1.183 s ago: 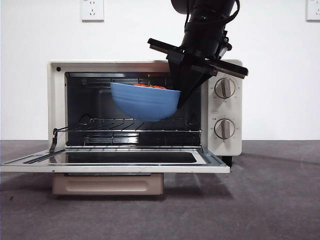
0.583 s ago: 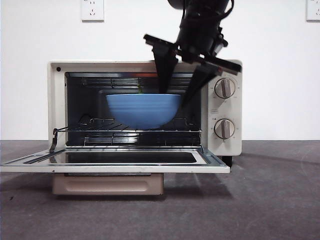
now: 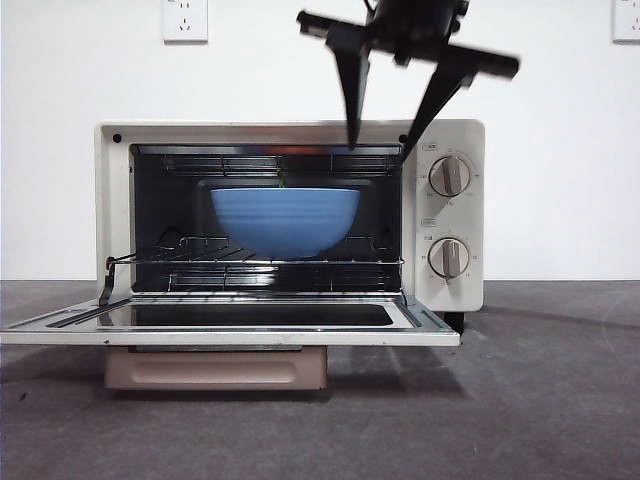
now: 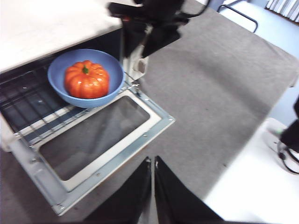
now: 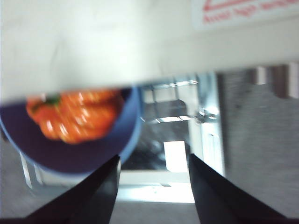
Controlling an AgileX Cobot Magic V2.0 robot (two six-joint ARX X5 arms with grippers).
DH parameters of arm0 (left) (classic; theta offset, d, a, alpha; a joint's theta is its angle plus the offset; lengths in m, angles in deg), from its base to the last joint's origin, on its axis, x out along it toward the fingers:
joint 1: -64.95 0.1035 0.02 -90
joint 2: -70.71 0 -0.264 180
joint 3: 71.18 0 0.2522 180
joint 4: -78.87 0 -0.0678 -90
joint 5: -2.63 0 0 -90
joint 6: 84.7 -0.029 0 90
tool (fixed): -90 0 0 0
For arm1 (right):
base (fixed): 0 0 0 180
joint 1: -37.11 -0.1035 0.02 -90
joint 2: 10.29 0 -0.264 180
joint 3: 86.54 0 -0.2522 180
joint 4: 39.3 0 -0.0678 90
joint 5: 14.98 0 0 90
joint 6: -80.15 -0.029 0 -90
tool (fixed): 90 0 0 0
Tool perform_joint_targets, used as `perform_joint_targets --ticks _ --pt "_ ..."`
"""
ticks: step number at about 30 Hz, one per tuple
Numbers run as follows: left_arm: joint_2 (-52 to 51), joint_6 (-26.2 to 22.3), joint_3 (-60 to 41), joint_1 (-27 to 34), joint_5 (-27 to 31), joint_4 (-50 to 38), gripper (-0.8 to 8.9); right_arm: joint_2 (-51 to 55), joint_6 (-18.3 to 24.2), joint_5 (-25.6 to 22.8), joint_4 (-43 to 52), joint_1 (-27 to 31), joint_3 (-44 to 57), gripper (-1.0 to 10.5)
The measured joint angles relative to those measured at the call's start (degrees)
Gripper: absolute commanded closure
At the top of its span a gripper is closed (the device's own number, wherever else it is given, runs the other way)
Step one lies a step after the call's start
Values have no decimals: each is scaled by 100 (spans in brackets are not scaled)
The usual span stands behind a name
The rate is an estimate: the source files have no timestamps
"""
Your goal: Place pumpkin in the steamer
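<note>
Change: the right tool (image 3: 380,135) has risen from the bowl's rim to just below the oven's top edge; the bowl has been set down on the rack.
Right tool: its 2 jaws are spread apart and hold nothing, tips just below the oven (image 3: 290,215) roof's front edge.
Bowl: blue (image 3: 285,220), below the right tool, sitting on the wire rack (image 3: 255,258) inside the oven.
Pumpkin: orange (image 4: 87,79), green stem up, resting in the bowl, below and clear of the right tool.
Oven door: (image 3: 230,320) folded down flat, open.
Left tool: (image 4: 153,161) jaws pressed together, empty, well away from the oven over the grey counter (image 4: 219,88).
</note>
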Motion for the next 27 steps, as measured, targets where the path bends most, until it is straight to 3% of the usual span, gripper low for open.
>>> perform_joint_targets --ticks 8,12,17,27 --pt "308 120 0 24 26 258 801 1222 1696 -874 -772 -369 0 715" --pt "551 323 -120 210 24 391 803 2031 2319 -1349 -800 -627 0 728" --pt "673 518 -459 684 -90 389 803 3027 2778 -1462 -800 -942 2 807" --pt "1222 953 -2028 2256 -1856 -573 803 4621 3104 -1414 -828 -1427 780 807"
